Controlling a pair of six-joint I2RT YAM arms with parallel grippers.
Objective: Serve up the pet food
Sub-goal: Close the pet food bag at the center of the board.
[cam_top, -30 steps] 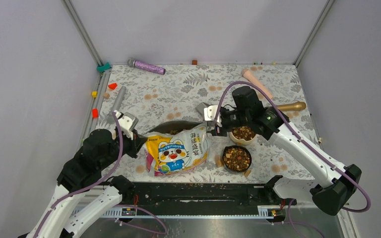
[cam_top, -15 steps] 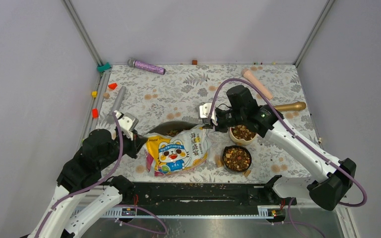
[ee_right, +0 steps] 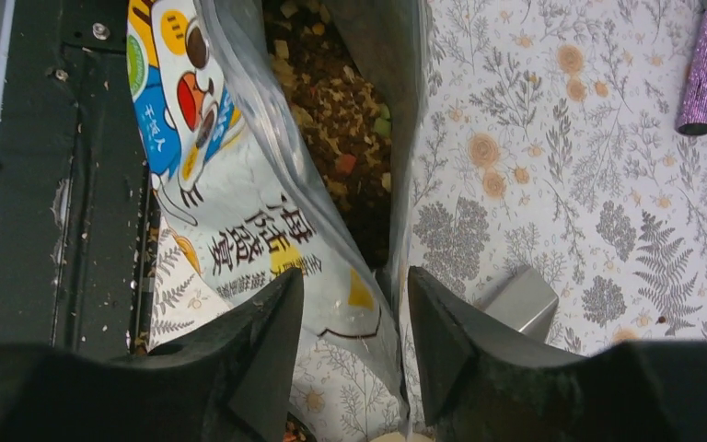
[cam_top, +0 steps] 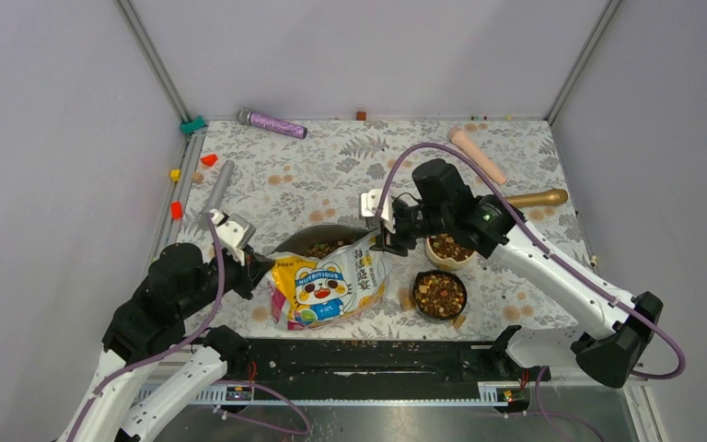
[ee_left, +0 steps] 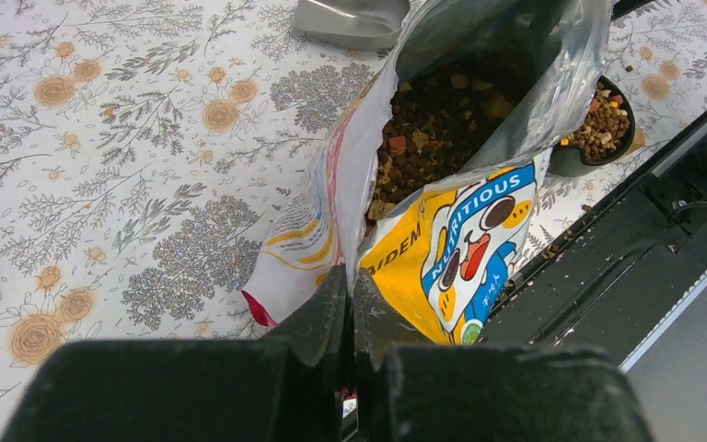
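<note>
Brown and orange pet food (ee_left: pixel 428 138) already lies in the black bowl (cam_top: pixel 439 295) and the pale bowl (cam_top: pixel 449 249), with more inside the open bag (cam_top: pixel 327 281). The left pincer (ee_left: pixel 350 276) pinches the bag's edge; the right pincer (ee_right: pixel 354 276) is spread astride its rim. Serving seems nearly done.

Even, bright light; sharp frames, soft shadows.

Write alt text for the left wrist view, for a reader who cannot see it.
The left claw pinches the rim of an open yellow bag, showing brown and orange pet food inside. Beyond it, on a floral tablecloth, lie a metal scoop and a black bowl of kibble.
</note>
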